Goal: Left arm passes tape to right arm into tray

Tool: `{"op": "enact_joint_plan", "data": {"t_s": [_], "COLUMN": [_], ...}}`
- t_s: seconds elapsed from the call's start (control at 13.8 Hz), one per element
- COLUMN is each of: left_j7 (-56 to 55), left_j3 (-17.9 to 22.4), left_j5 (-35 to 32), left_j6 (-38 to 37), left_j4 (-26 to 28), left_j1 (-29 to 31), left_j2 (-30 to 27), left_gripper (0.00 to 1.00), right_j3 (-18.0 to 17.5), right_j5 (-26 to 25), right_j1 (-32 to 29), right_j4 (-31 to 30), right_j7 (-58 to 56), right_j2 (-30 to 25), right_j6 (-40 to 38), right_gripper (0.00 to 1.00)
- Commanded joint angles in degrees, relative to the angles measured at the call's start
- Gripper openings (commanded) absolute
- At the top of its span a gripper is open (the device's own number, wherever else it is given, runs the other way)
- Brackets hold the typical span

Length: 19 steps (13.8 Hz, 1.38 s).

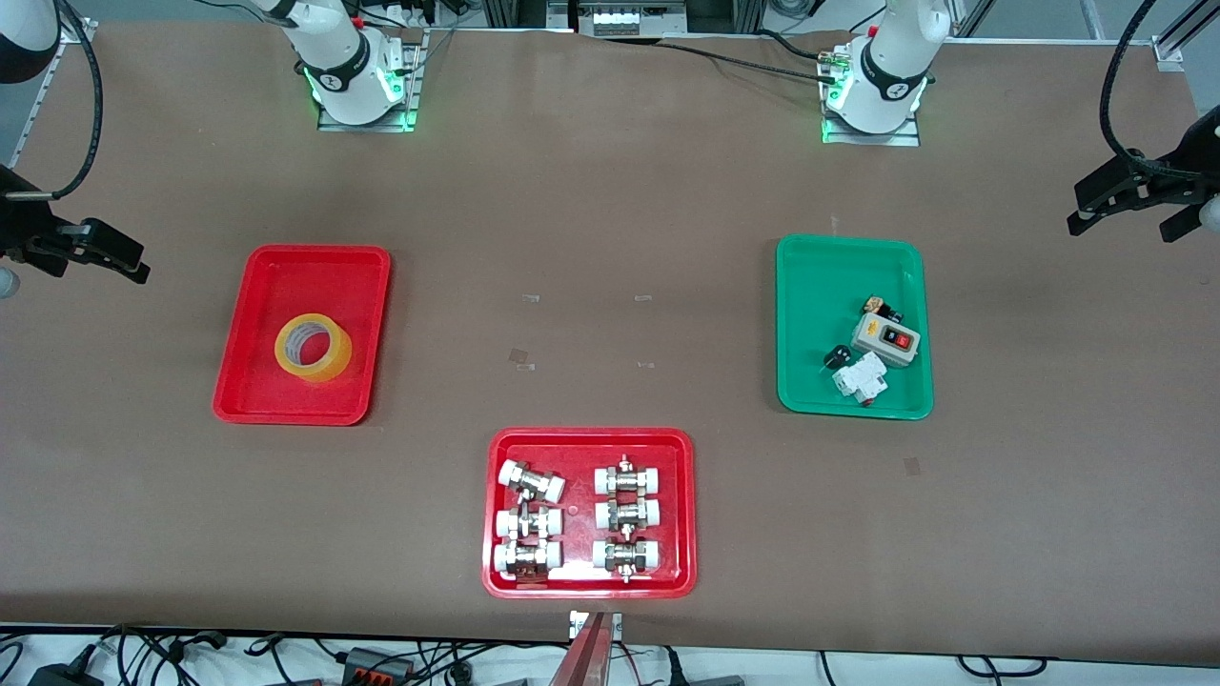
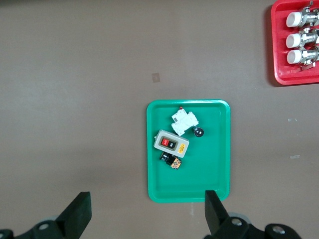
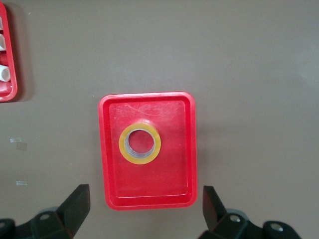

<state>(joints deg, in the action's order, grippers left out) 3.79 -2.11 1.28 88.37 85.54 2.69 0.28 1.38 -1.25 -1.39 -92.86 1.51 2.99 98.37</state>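
Observation:
The yellow tape [image 1: 331, 360] lies flat in the plain red tray [image 1: 257, 286] toward the right arm's end of the table. In the right wrist view the tape [image 3: 123, 149] sits in the middle of the tray [image 3: 174, 174]. My right gripper [image 1: 100, 270] is open and empty, raised over the table beside the tray, at the right arm's end; its jaws [image 3: 145, 196] stand wide apart. My left gripper [image 1: 1125, 227] is open and empty, raised over the left arm's end of the table; its jaws [image 2: 147, 209] stand wide apart.
A green tray [image 1: 810, 286] with a switch box [image 1: 886, 337] and small electrical parts lies toward the left arm's end; it also shows in the left wrist view [image 2: 214, 174]. A red tray of white-capped metal fittings [image 1: 586, 446] lies nearest the front camera.

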Motion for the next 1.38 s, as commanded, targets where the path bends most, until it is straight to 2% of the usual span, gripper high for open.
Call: {"op": "enact_joint_plan", "data": {"t_s": [0.0,1.31], "left_j7": [-0.2,-0.3], "left_j3": [-0.1,0.3], "left_j5": [0.7,0.7], "left_j6": [-0.9,-1.2], "left_j4": [-1.2,-1.2], "left_j1": [0.2,0.3], "left_j2": [0.0,-0.3], "left_gripper": [1.00,1.00], "right_j3": [0.0,0.0], "right_j5": [1.0,0.8], "right_j1": [0.1,-0.1], "right_j4": [-1.5,-1.8], "right_j7": [-0.5,-3.3], "right_j2": [-1.8,-2.7], "right_j6": [0.7,-2.4], "right_gripper": [1.00,1.00]}}
